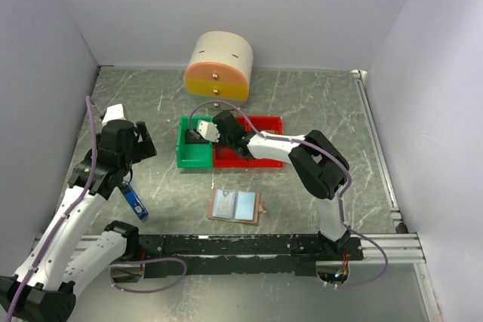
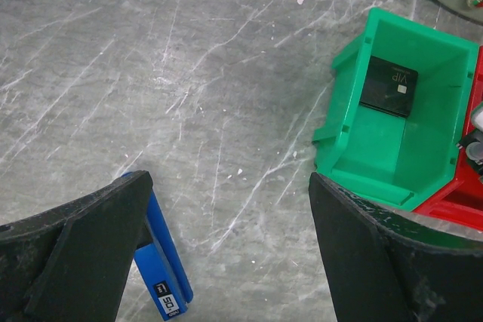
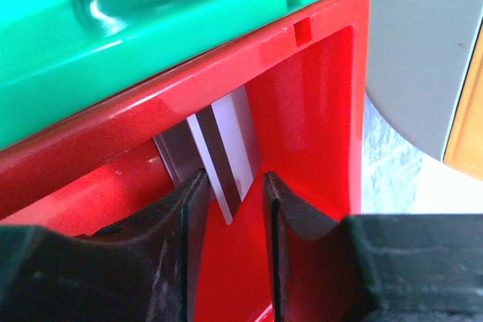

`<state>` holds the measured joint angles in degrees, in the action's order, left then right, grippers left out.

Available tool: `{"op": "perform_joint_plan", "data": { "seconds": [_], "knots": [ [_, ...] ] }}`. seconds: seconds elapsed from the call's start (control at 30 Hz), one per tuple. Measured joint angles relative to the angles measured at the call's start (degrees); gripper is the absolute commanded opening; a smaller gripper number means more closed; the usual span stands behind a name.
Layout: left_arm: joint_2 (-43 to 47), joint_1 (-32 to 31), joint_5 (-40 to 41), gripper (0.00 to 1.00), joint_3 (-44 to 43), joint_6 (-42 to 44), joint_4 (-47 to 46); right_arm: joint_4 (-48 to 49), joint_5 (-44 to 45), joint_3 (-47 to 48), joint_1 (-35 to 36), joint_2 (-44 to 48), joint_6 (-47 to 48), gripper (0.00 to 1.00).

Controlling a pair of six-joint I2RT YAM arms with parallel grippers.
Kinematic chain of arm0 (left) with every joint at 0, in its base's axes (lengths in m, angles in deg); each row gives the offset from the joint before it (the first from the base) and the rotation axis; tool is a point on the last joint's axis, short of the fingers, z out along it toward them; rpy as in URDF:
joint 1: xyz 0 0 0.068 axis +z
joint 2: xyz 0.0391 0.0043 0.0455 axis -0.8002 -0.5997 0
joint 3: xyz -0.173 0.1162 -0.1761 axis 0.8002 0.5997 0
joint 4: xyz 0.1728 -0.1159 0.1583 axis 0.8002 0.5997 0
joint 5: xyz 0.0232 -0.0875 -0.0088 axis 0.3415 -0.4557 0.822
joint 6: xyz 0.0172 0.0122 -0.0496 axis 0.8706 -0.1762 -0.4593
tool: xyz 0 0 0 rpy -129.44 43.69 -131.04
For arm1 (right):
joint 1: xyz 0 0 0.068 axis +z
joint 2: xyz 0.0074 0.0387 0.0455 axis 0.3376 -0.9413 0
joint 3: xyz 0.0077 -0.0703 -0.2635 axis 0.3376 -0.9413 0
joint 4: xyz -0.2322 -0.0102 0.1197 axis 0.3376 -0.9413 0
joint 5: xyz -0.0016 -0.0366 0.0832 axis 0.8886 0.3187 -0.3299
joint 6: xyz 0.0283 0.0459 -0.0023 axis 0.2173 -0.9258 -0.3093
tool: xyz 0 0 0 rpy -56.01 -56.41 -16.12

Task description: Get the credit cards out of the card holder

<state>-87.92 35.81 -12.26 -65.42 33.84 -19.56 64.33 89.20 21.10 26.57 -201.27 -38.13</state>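
The tan card holder (image 1: 235,207) lies open and flat on the table in front of the bins, its pale blue-grey pockets facing up. My right gripper (image 1: 208,133) reaches down into the red bin (image 1: 266,147). In the right wrist view its jaws (image 3: 234,182) stand slightly apart. A silvery credit card (image 3: 225,148) with a dark stripe leans against the bin's wall (image 3: 317,111), its lower corner between the fingertips. My left gripper (image 1: 136,148) is wide open and empty above the table (image 2: 226,186).
A green bin (image 1: 193,148) joins the red one and holds a thick black box-like object with a small pale mark. A blue-and-black stick gadget (image 1: 136,202) lies by my left finger (image 2: 164,280). A cream and orange drawer unit (image 1: 219,65) stands behind the bins.
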Motion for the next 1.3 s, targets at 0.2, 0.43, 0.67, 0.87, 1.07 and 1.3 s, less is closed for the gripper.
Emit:
{"op": "perform_joint_plan", "data": {
  "seconds": [0.2,0.43,0.67,0.87,1.07,1.3],
  "knots": [
    [-0.3,0.0,-0.3,0.97,0.0,0.1,0.0,-0.3,-0.4,-0.1,0.0,0.6,0.1,0.36],
    [-0.8,0.0,-1.1,0.97,0.0,0.5,0.0,-0.2,-0.3,-1.0,0.0,0.6,0.0,0.37],
    [-1.5,0.0,-2.6,0.97,0.0,1.1,-0.1,0.0,-0.3,-1.0,0.0,0.6,-0.4,0.42],
    [-1.8,0.1,-3.6,0.97,0.0,1.5,-0.1,0.4,-0.3,-1.1,-0.1,1.0,-0.9,0.50],
    [-2.0,0.2,-3.9,0.97,0.0,1.6,-0.1,0.4,-0.7,-1.6,-0.1,1.3,-1.2,0.52],
    [-2.1,0.2,-4.0,0.96,0.0,1.7,-0.1,0.5,-1.4,-2.4,-0.1,2.4,-2.4,0.53]
  ]
}}
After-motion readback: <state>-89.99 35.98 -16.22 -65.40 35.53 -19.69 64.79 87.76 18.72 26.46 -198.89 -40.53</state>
